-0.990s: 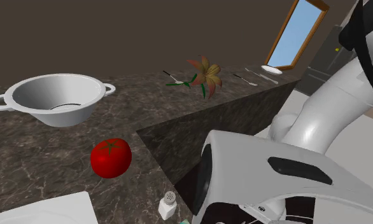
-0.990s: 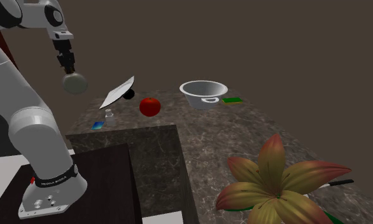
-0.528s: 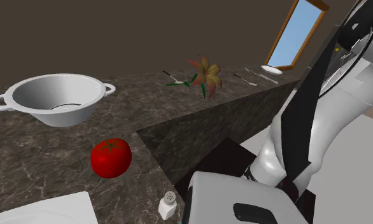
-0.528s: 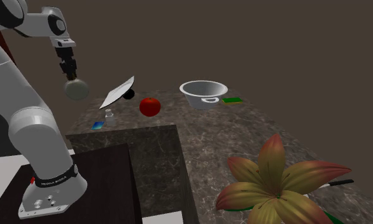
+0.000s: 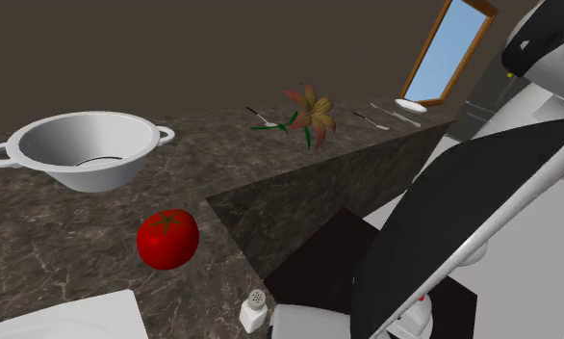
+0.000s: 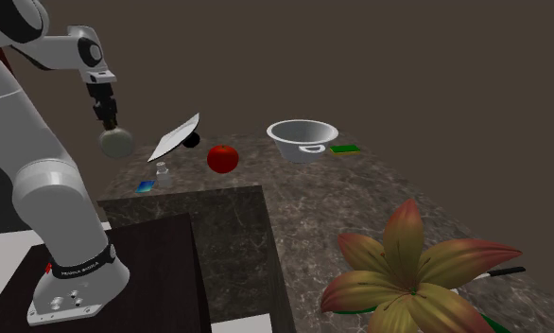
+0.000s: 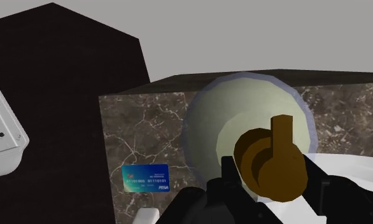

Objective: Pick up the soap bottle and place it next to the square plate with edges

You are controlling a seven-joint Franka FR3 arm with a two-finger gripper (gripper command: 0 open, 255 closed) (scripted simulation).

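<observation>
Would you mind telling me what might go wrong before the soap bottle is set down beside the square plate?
1. The pincer seems to grip the soap bottle only by its brown pump top, so the round body may swing or slip.
2. A blue card and a small shaker lie by the counter edge near the square plate; a landing on them could tip the bottle.

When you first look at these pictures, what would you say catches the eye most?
A big orange-red flower looms in the second exterior view's lower right. A red tomato sits on the dark marbled counter near a white two-handled bowl. At that view's upper left, the black gripper holds a round pale soap bottle in the air.
</observation>
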